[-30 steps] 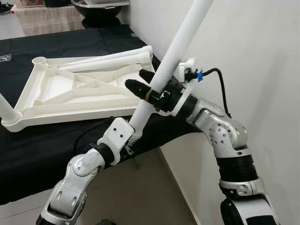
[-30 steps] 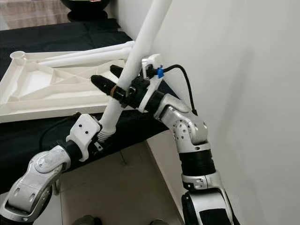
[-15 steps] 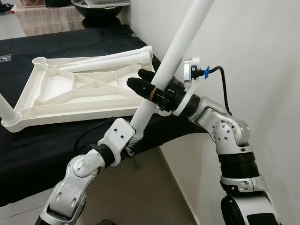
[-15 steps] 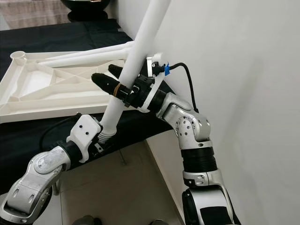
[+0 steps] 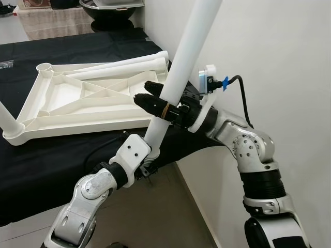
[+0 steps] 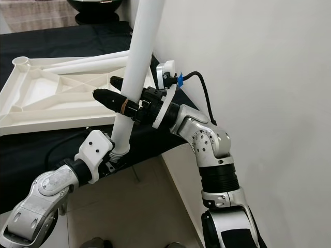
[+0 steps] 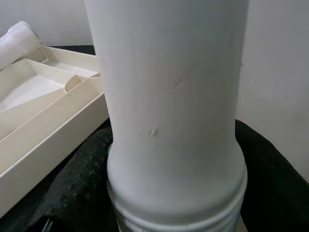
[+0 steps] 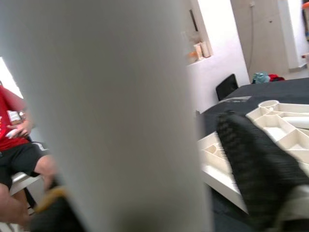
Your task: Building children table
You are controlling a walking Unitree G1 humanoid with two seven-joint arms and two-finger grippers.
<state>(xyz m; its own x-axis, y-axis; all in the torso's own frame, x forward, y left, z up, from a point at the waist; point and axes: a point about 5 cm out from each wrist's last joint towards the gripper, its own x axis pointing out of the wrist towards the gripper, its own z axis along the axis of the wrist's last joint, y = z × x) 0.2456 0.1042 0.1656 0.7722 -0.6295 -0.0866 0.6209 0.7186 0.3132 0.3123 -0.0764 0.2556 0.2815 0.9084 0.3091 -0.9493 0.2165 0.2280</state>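
Holding the white table leg (image 5: 189,46) by its lower end, the left gripper (image 5: 147,155) kept it nearly upright off the counter's (image 5: 46,155) near right corner; whether its fingers were closed could not be made out. The right gripper (image 5: 153,96) had its black fingers (image 6: 106,96) apart, straddling the leg partway up. The overturned white tabletop (image 5: 77,101) lay on the black-covered counter, with two more legs (image 5: 119,67) along its far edge.
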